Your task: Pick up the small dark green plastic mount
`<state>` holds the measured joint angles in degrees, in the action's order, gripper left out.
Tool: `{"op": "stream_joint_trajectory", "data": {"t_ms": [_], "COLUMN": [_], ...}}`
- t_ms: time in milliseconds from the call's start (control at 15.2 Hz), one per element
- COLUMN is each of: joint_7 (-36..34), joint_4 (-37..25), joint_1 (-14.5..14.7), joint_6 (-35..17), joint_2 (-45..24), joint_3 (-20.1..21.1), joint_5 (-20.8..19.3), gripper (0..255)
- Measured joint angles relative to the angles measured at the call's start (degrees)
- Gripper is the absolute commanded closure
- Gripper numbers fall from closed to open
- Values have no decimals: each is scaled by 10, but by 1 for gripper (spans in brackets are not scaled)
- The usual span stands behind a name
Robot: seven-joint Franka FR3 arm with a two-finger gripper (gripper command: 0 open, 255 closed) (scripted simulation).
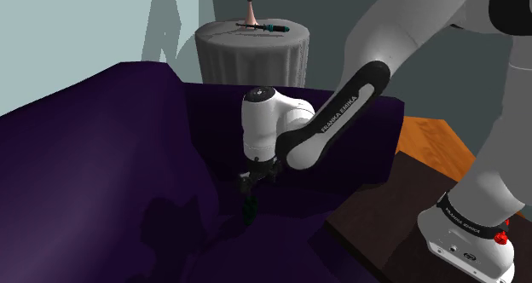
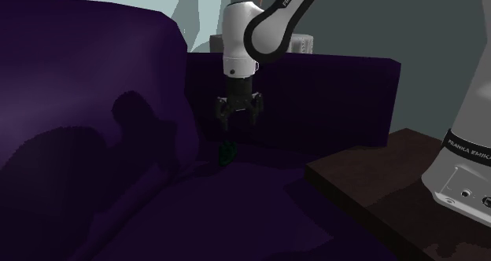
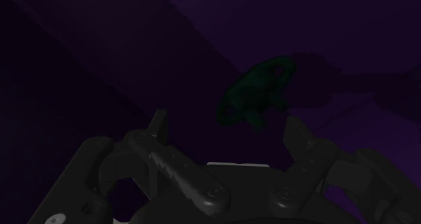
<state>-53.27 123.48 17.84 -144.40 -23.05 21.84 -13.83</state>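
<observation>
End effector (image 2: 241,119) spread open, gripping nothing, poised just above the small dark green mount (image 2: 227,151). Lying untouched on the dark purple sofa (image 2: 79,79) seat, close to the backrest. Behind the sofa, round grey tabletop (image 1: 223,32) bearing a screwdriver (image 1: 271,27).

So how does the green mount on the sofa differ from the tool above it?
The mount is dark green and small; the tool is black and clearly bigger. The mount lies on the seat of the purple sofa; the tool hangs open above it, not touching. Both look dim in the sofa's shaded corner.
</observation>
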Motion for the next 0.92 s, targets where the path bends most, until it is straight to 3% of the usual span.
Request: {"op": "stream_joint_trajectory", "data": {"t_ms": [264,792,858,924], "joint_7": [-36,-55,-57,-57], "joint_4": [-67,-90,-90,-90], "joint_1": [42,64,66,66], "joint_6": [-10,-43,-45,-46], "joint_2": [-81,-138,-140,-141], "joint_3": [-22,-44,-45,-46], "joint_5": [-36,-61,-62,-62], "gripper": [0,0,255,255]}}
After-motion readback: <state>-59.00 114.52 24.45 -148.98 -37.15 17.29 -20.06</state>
